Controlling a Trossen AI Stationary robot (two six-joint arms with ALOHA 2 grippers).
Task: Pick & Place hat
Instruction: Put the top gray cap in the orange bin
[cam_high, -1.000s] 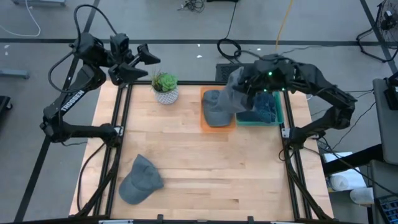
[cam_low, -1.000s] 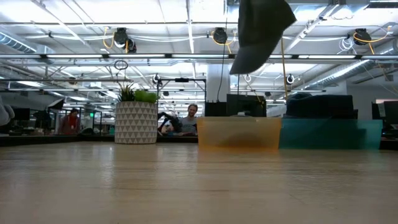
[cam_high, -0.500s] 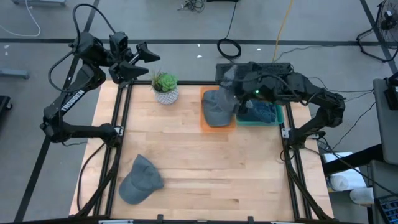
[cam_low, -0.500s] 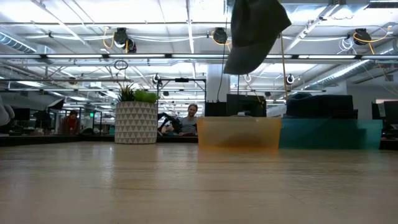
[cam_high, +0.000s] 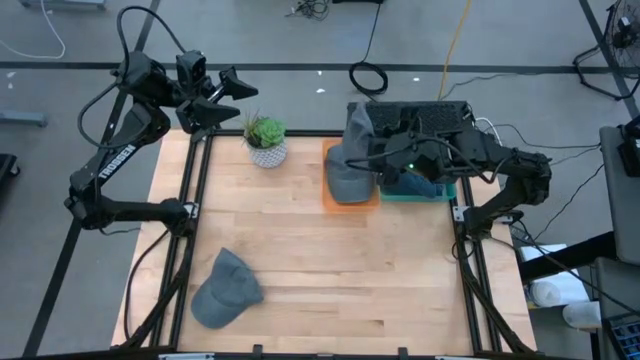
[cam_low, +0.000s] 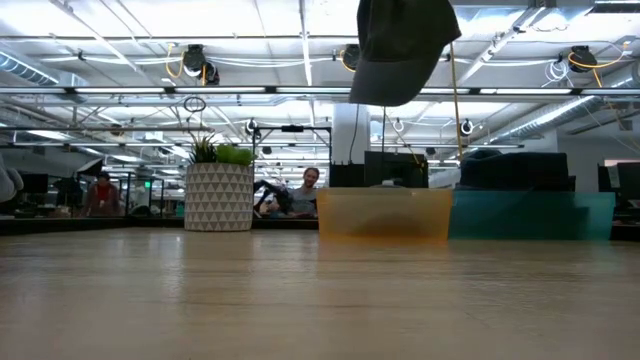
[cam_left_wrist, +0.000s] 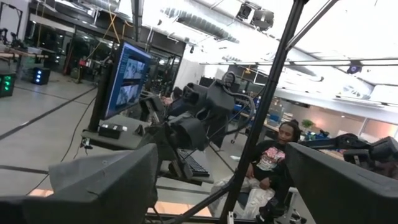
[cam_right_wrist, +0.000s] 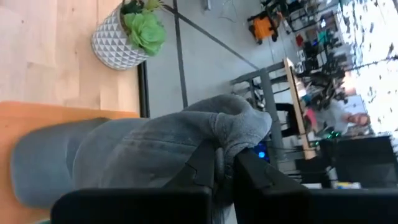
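My right gripper (cam_high: 378, 152) (cam_right_wrist: 225, 167) is shut on a grey hat (cam_high: 355, 125), which hangs high over the orange bin (cam_high: 372, 203) (cam_low: 385, 215) and shows at the top of the low view as the grey hat (cam_low: 400, 45). A second grey hat (cam_high: 345, 178) lies inside the orange bin. A third grey hat (cam_high: 225, 290) lies flat on the table near its near-left corner. My left gripper (cam_high: 235, 92) (cam_left_wrist: 217, 186) waits open, raised above the table's far-left corner. My right gripper pinches a bunched fold of the grey hat's cloth (cam_right_wrist: 239, 127) between its two fingers (cam_right_wrist: 202, 163), reaching in from the table's right side. The hat is lifted clear and droops below and beyond the fingers, above the orange bin.
A teal bin (cam_high: 448, 188) (cam_low: 530, 215) holding blue cloth stands right of the orange bin at the far edge. A potted succulent (cam_high: 266, 140) (cam_low: 218, 190) (cam_right_wrist: 127, 34) stands left of the bins. The wooden table's middle (cam_high: 330, 260) is bare. People sit in the room beyond.
My right gripper has turned almost in place, still holding the grey hat. The hanging hat has swung and turned with it.
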